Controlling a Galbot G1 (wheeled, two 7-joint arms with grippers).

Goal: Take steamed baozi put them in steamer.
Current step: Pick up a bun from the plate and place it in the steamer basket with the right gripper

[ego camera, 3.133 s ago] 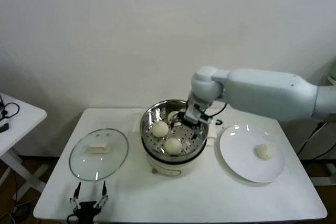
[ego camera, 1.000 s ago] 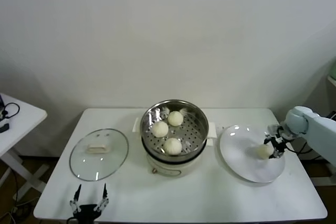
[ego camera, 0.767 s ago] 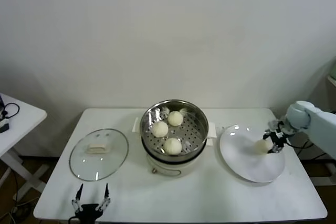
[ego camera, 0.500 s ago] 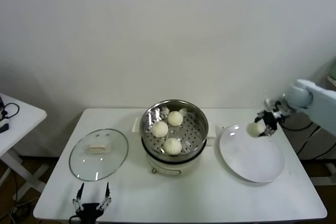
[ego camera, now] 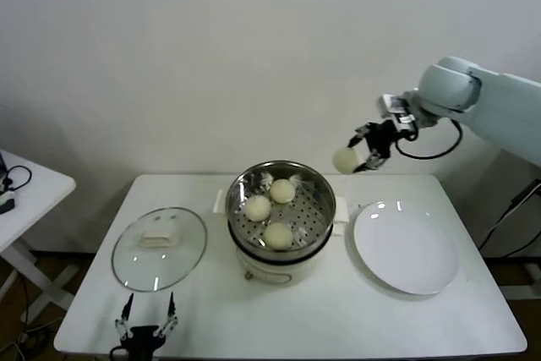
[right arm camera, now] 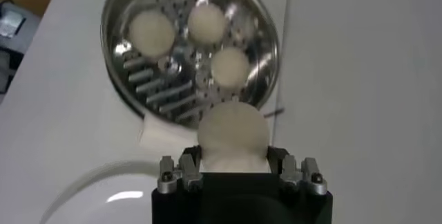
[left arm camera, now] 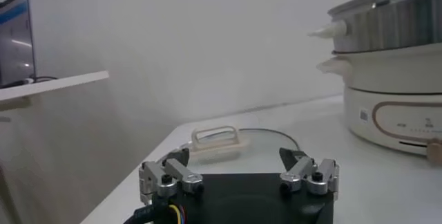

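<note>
The steel steamer (ego camera: 319,196) sits on its cream pot base at the table's middle, and three cream-white baozi (ego camera: 258,207) lie in it. It also shows in the right wrist view (right arm camera: 268,32) with the three buns. My right gripper (ego camera: 353,158) is shut on the fourth baozi (ego camera: 344,159) and holds it in the air, above and to the right of the steamer's rim. In the right wrist view the bun (right arm camera: 232,132) sits between the jaws. My left gripper (ego camera: 144,320) is open and parked at the table's front left.
A white plate (ego camera: 406,247) with nothing on it lies right of the steamer. A flat glass lid (ego camera: 159,247) lies to the left; it also shows in the left wrist view (left arm camera: 238,140). A small side table (ego camera: 21,196) stands at far left.
My right gripper has lifted the last baozi off the plate and carried it up and left toward the steamer. The plate is now bare. The left arm has not moved.
</note>
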